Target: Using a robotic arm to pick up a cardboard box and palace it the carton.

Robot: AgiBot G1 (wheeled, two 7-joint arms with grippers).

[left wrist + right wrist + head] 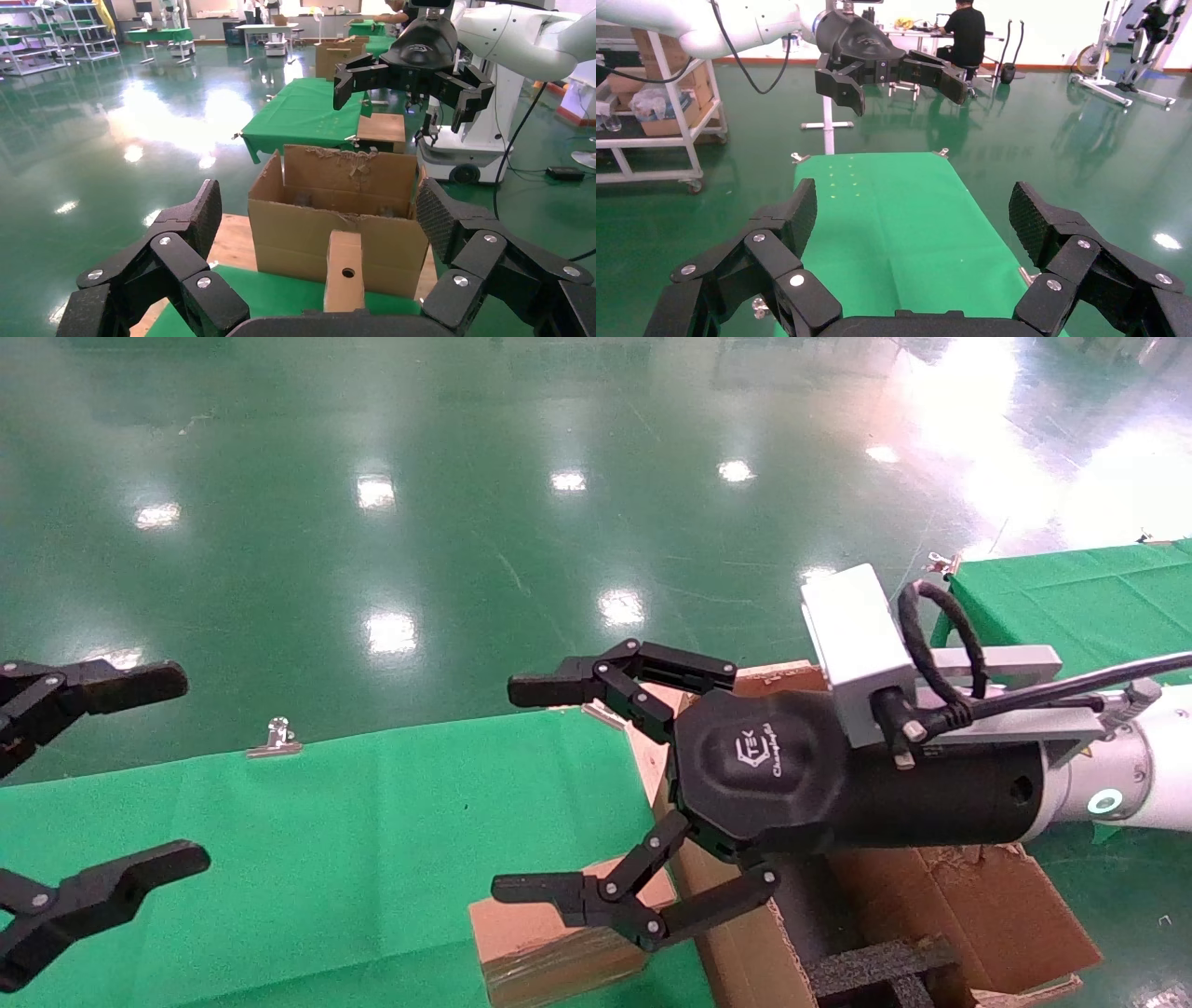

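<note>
1. The right gripper (549, 794) on the robotic arm (931, 775) hangs above the near end of the table, jaws spread wide and holding nothing.
2. The cardboard box (559, 933) sits on the green cloth (326, 840), just below and slightly behind the lower finger, right beside the carton (745, 943). From the left wrist it stands upright, its round hole facing that camera, touching or almost touching the carton's wall.
3. The left gripper (93, 784) waits at the table's far left, jaws released too, empty.
4. Risk, as I read it: box and carton are so tight together that a finger coming down on that side could jam on the carton's wall or snag a ragged flap.
5. Another worry: the tape looks shiny, so a shallow pinch might slip, or tip the tall box over.
6. Black foam (875, 971) fills the carton's inside; a skewed drop could leave the box perched on top.
7. The cloth is clipped (273, 738) at the edge; beyond lies a glossy green floor (466, 523) mirroring ceiling lights, with shelves, other tables and a seated person far back.
</note>
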